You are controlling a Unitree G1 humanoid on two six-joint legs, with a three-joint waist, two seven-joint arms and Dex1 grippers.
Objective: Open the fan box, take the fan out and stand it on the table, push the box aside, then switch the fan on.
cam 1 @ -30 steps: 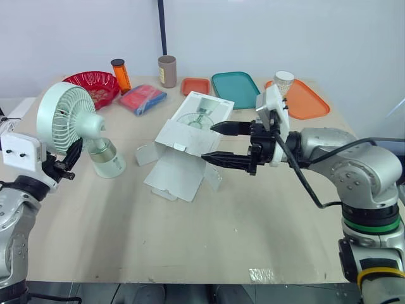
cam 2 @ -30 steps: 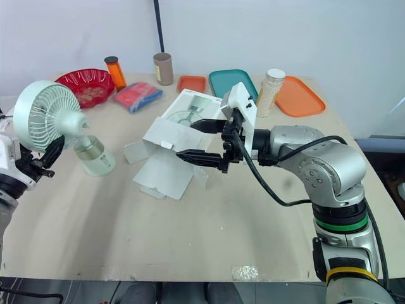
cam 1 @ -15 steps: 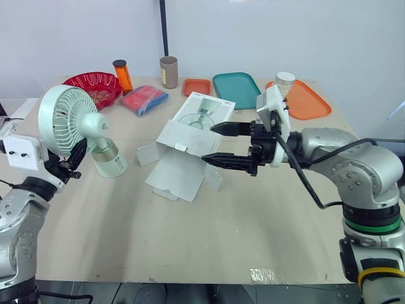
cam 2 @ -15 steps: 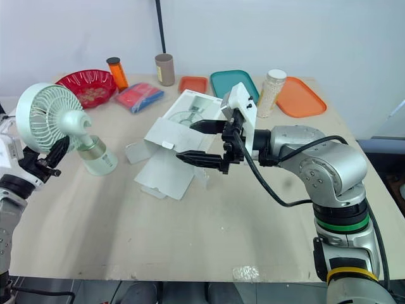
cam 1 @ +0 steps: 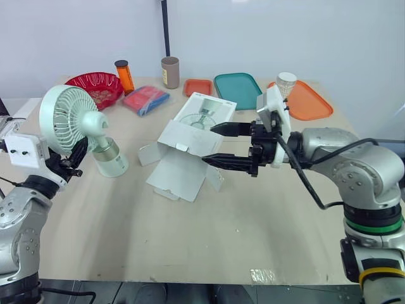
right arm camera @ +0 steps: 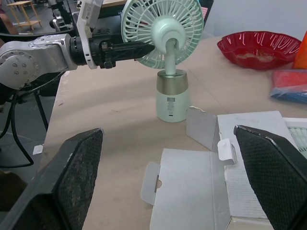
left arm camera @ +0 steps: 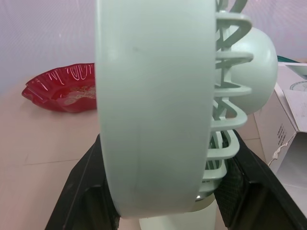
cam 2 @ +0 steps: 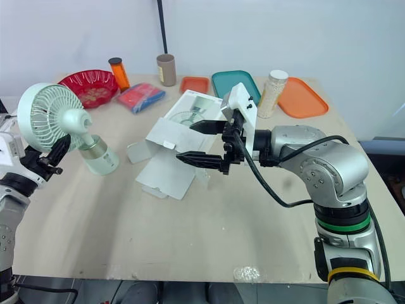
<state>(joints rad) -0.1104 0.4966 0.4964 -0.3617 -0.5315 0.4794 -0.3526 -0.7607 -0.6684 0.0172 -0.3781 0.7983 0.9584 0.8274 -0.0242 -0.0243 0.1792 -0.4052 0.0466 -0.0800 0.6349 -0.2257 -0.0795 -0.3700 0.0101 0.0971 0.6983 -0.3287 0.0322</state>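
- Fan point(cam 1: 66, 117) is stood upright on the left part of the table point(cam 1: 190, 240), its round head clasped at the lower rim between the two fingers of the left gripper point(cam 1: 73, 159).
- At mid-table, the white fan box point(cam 1: 183, 136) is seen lying open, flaps splayed.
- Over the box, the right gripper point(cam 1: 209, 144) is held with fingers spread wide.

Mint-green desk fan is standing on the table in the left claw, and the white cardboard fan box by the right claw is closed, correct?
No: the white cardboard fan box is open, flaps splayed, as the right wrist view shows. The mint-green desk fan does stand on the table in the left claw, the box by the right claw.
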